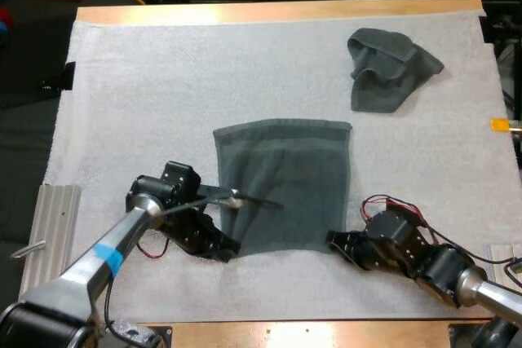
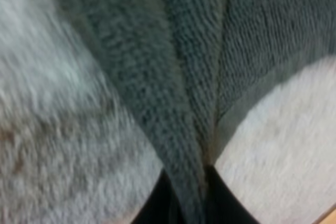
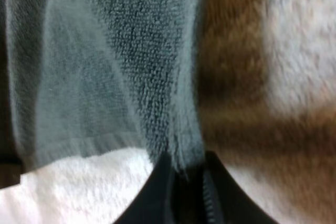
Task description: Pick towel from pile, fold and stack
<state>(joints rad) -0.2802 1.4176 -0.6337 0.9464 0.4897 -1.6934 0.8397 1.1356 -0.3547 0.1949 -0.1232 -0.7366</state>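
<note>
Your spread towel lies flat on the white mat, nearer your side than the middle, its far edge straight and its near edge running between the two grippers. Your left gripper sits low at the towel's near left corner, and your right gripper sits low at the near right corner, each touching the cloth where it meets the mat. In the left wrist view the black fingers are drawn narrow on a ridge of the dark grey-green cloth, which is pinched between them with mat to either side. In the right wrist view the fingers likewise press from both sides on the towel's edge, a thin fold of it caught between the tips and white mat just beside it. Both claws are holding the same towel, one at each near corner. The crumpled towel rests in a loose heap toward the far right of the mat, well apart from the spread one and from both arms. The wooden table shows as a strip along the mat's far side — and again below its near edge.
</note>
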